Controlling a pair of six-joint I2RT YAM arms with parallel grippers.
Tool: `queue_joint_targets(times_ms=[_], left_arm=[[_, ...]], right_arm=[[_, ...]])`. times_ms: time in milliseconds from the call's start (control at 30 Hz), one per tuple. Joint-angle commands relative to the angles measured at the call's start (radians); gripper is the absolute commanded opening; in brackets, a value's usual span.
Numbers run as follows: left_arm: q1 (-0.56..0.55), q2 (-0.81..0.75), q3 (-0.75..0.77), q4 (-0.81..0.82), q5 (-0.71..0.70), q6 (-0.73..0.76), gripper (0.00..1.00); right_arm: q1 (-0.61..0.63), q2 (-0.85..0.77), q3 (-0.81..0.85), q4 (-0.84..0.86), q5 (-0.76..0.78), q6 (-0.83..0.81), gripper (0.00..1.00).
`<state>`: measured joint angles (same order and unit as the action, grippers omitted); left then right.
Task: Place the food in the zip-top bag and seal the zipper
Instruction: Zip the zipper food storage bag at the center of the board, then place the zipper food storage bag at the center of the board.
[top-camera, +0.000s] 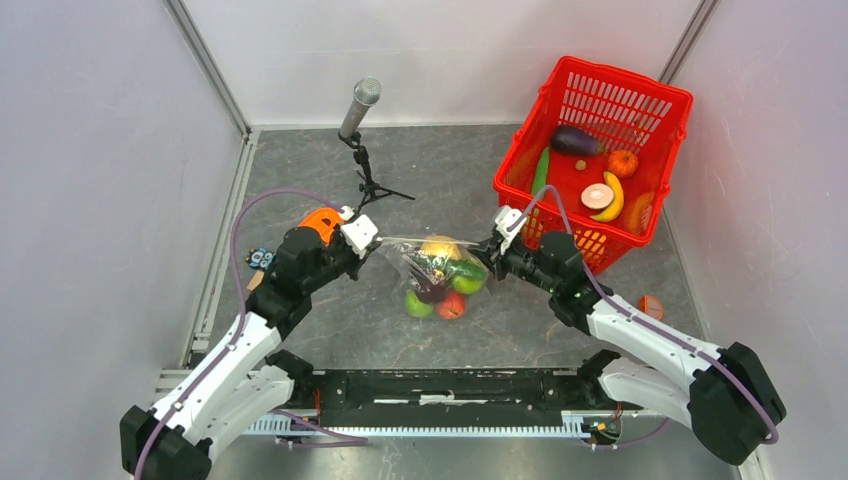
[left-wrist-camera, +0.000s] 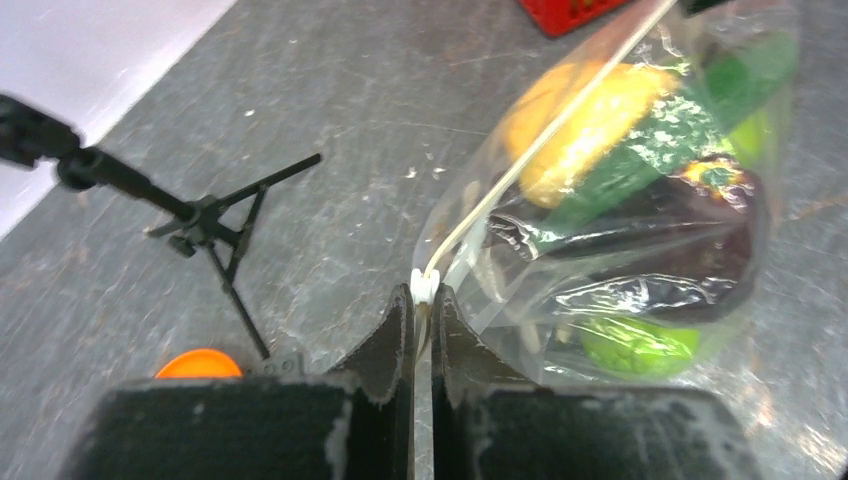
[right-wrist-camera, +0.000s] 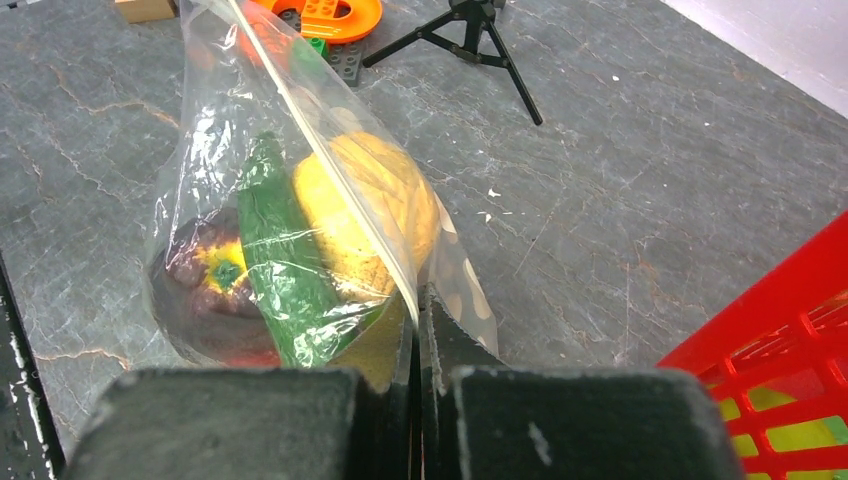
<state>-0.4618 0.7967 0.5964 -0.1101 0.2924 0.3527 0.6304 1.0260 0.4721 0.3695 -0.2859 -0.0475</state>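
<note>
The zip-top bag (top-camera: 437, 268) hangs between my two grippers, just above the table, with the food inside. A yellow lemon (top-camera: 440, 247), a dark round fruit (top-camera: 430, 286), a green round fruit (top-camera: 419, 304) and a red piece (top-camera: 451, 306) show through it. My left gripper (top-camera: 375, 243) is shut on the white slider (left-wrist-camera: 424, 287) at the left end of the zipper (left-wrist-camera: 540, 150). My right gripper (top-camera: 492, 250) is shut on the bag's right corner (right-wrist-camera: 440, 250). The right wrist view shows the lemon (right-wrist-camera: 365, 210), a long green vegetable (right-wrist-camera: 285, 260) and the zipper (right-wrist-camera: 320, 130).
A red mesh basket (top-camera: 520, 165) with an eggplant, a banana and other toy food stands at the back right. A microphone on a black tripod (top-camera: 360, 110) stands behind the bag. An orange toy piece (top-camera: 320, 220) sits by my left gripper. A small orange piece (top-camera: 651, 306) lies at the right.
</note>
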Motion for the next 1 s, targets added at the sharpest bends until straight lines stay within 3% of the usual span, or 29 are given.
queue_joint_targets(times_ms=[0,167,200,300,433,667,967], left_arm=[[0.035,-0.06,-0.042,0.072,-0.243,-0.041,0.03],[0.035,-0.072,-0.05,0.086,-0.249,-0.052,0.06],[0.035,-0.069,-0.05,0.088,-0.239,-0.051,0.14],[0.035,-0.072,-0.052,0.105,-0.225,-0.074,0.72],[0.035,-0.116,-0.065,0.203,-0.246,-0.167,1.0],[0.037,-0.214,-0.052,0.21,-0.451,-0.322,1.0],[0.052,-0.245,0.022,0.07,-0.67,-0.525,1.0]], right_arm=[[-0.036,-0.04,-0.018,0.057,0.082,0.029,0.0],[-0.037,-0.04,-0.016,0.059,0.065,0.031,0.0],[-0.037,-0.041,-0.015,0.062,0.05,0.029,0.0],[-0.037,-0.03,-0.001,0.077,-0.028,0.029,0.0],[-0.035,0.001,0.063,0.072,-0.142,0.042,0.0],[0.004,0.063,0.24,0.008,-0.169,0.017,0.0],[0.123,0.124,0.48,-0.151,0.0,-0.109,0.0]])
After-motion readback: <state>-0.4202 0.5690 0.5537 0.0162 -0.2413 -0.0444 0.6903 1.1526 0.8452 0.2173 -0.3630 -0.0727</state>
